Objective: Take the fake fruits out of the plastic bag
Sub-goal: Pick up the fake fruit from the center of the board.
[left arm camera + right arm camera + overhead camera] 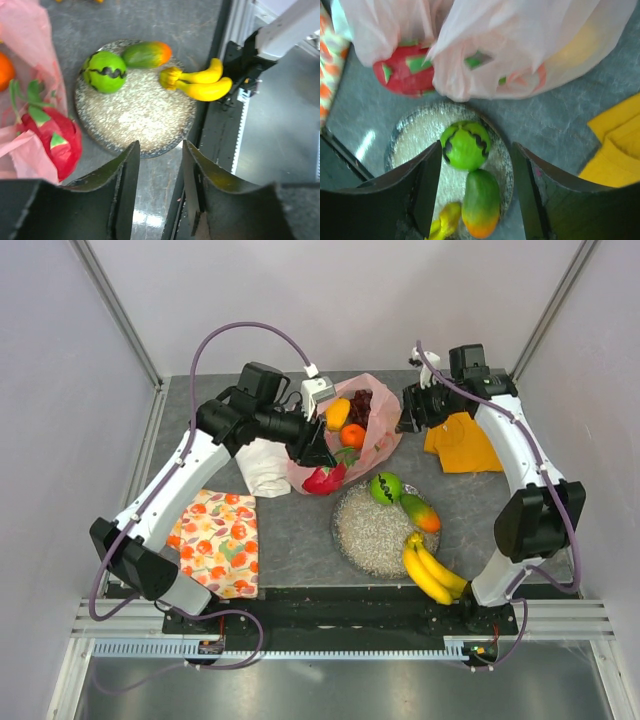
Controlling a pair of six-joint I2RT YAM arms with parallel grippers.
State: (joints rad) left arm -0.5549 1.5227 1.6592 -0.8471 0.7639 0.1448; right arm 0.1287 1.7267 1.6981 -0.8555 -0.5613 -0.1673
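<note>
Fruit count first: green round fruit (pixel 105 71) and mango (pixel 145 54) sit on the glittery silver dish (pixel 135 120), and the banana bunch (pixel 200 82) rests across its near rim. The pink plastic bag (pixel 385 435) lies just behind the dish with the orange (pixel 352 436), yellow fruit (pixel 338 413) and dark grapes (pixel 361 402) inside. The dragon fruit (pixel 60 145) lies at the bag's mouth, partly under the film.

Both arms hover by the bag. The left tool (pixel 160 150) has its jaws moderately apart with nothing between them. The right tool (pixel 477 150) is spread wide, also empty.

The dragon fruit looks like the next pick. The left tool would do well to come down on its bare red side, clear of the film, so the bag is not dragged along. The right tool could pin or lift a handle to keep the mouth open. The fruit is glossy, so a grip across its middle seems safest.

The surface (pixel 290 530) is dark mottled grey. It also carries a fruit-patterned cloth (pixel 215 540), a white cloth (pixel 265 468) and a yellow cloth (pixel 462 445). Pale panels on metal posts wall it in.
</note>
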